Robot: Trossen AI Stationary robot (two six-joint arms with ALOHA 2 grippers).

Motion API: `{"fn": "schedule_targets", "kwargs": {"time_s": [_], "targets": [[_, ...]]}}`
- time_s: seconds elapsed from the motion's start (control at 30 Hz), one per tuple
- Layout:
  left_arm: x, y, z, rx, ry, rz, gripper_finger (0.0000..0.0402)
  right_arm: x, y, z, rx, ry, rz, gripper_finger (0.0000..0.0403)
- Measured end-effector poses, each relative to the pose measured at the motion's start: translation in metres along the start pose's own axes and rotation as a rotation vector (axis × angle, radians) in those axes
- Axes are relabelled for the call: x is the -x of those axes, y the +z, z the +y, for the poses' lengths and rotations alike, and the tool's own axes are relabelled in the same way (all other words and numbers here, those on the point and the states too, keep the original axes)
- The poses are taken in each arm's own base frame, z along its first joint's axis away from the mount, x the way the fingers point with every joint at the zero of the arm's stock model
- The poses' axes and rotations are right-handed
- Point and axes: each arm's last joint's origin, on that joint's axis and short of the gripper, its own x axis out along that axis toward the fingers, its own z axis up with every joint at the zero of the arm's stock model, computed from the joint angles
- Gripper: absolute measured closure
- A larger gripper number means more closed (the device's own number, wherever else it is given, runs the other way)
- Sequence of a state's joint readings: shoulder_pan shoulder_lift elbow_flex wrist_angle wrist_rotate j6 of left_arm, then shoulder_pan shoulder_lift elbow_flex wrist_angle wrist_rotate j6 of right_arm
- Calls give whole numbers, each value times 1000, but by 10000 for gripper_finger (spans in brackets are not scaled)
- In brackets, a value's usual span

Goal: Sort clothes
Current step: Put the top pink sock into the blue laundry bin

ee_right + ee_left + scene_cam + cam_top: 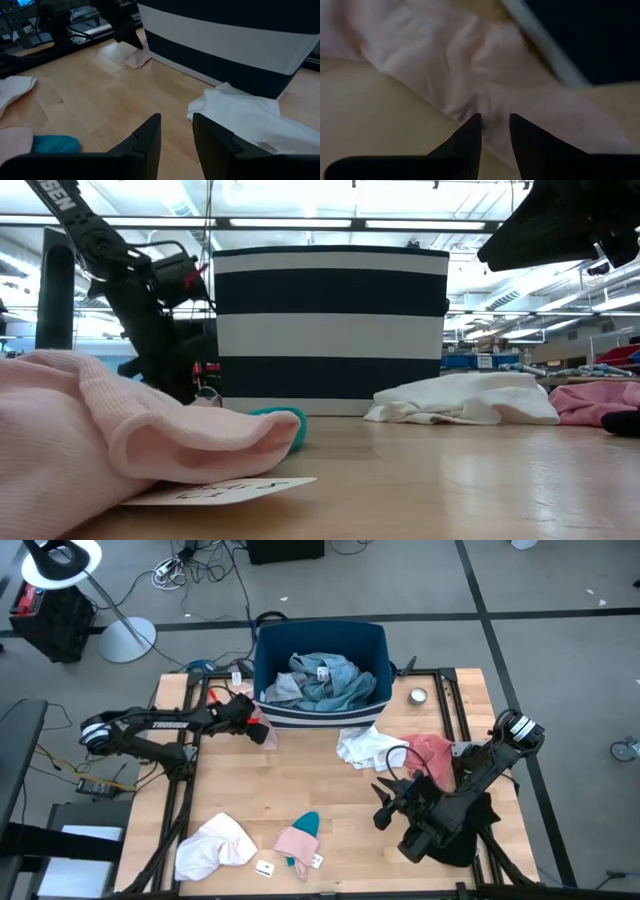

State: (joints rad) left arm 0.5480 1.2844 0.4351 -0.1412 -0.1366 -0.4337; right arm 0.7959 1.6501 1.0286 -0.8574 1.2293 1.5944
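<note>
A dark blue bin with a white stripe (318, 718) stands at the table's far middle and holds blue-grey clothes (325, 680). A small pale pink garment (470, 65) lies on the table at the bin's near left corner. My left gripper (495, 122) is slanted down right over it, its fingers a little apart. On the right, my right gripper (176, 122) hovers narrowly open and empty, pointing toward the table's left. A white garment (365, 745) and a salmon-pink one (432, 753) lie before it. A black garment (470, 835) lies under that arm. My left gripper comes at the pale pink garment from above, slanting toward the bin. Its fingertips (472, 127) stand over the edge of the cloth (490, 107) nearest them. Whether they touch the cloth I cannot tell. The garment lies flat on the table.
Near the front edge lie a white-pink garment (215, 845) and a pink one with teal (298, 835), each with a paper tag nearby. A small round tin (418, 695) sits right of the bin. Bare wood shows in the table's middle (300, 775).
</note>
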Motion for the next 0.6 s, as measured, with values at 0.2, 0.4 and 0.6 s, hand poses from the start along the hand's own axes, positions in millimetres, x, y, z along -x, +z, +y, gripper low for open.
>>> {"fn": "schedule_targets", "kwargs": {"time_s": [0.2,0.4,0.6], "targets": [[-12,-4,-1,-17,-1,70,315,0,0,0,0,0,0,289],[-3,-6,-7,-33,-57,69,393,0,0,0,-4,1,0,289],[26,-3,-10,-43,-58,71,399,0,0,0,-1,1,0,289]]}}
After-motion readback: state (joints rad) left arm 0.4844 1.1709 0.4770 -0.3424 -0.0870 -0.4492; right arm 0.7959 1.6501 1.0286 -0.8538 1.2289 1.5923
